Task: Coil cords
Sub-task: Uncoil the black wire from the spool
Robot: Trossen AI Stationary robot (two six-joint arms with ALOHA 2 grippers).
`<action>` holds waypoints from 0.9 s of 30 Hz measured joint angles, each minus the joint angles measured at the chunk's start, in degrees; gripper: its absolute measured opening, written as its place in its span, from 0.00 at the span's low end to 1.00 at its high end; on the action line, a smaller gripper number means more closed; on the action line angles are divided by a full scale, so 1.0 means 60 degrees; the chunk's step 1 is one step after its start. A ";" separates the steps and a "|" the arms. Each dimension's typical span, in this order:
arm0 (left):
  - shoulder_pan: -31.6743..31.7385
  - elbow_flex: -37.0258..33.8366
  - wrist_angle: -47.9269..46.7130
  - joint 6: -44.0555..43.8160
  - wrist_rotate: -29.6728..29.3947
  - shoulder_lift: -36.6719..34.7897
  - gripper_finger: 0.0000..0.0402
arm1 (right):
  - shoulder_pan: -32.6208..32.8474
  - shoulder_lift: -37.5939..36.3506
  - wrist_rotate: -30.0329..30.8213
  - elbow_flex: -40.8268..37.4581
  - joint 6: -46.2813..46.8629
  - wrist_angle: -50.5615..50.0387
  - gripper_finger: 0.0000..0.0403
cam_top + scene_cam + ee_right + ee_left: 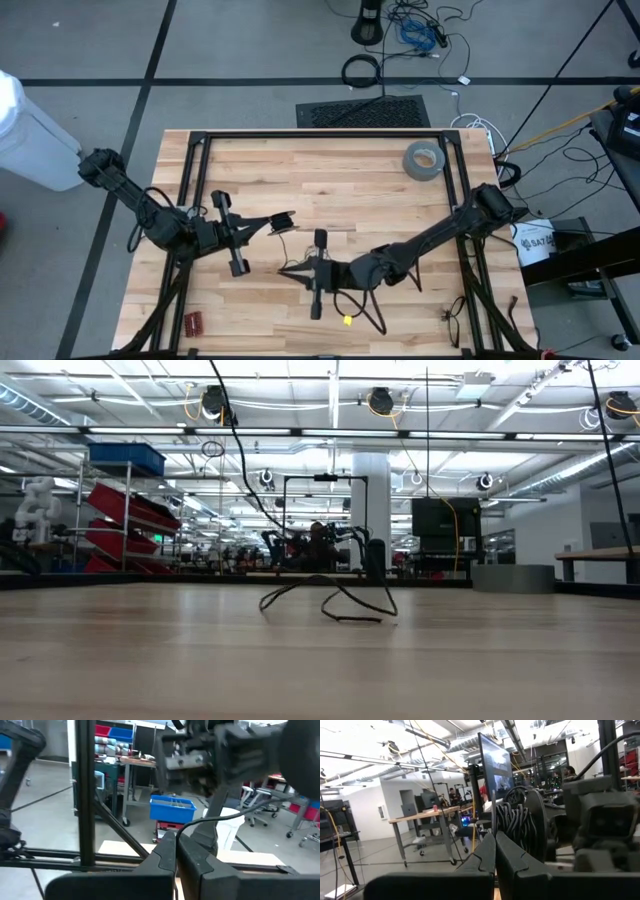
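You had the left gripper (272, 222) pinched on the cords (283, 221), bundled at its tip left of the tape roll (424, 159); right gripper (284, 271) closed on a cord, just beside.

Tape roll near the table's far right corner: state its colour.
Grey. The tape roll shows best in the high view, lying flat on the wooden table.
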 joint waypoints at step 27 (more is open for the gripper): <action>0.0490 0.0000 -0.0004 -0.0404 0.0127 0.0367 0.00 | 0.0089 0.1738 -0.1052 0.7545 -0.1113 -0.7026 0.00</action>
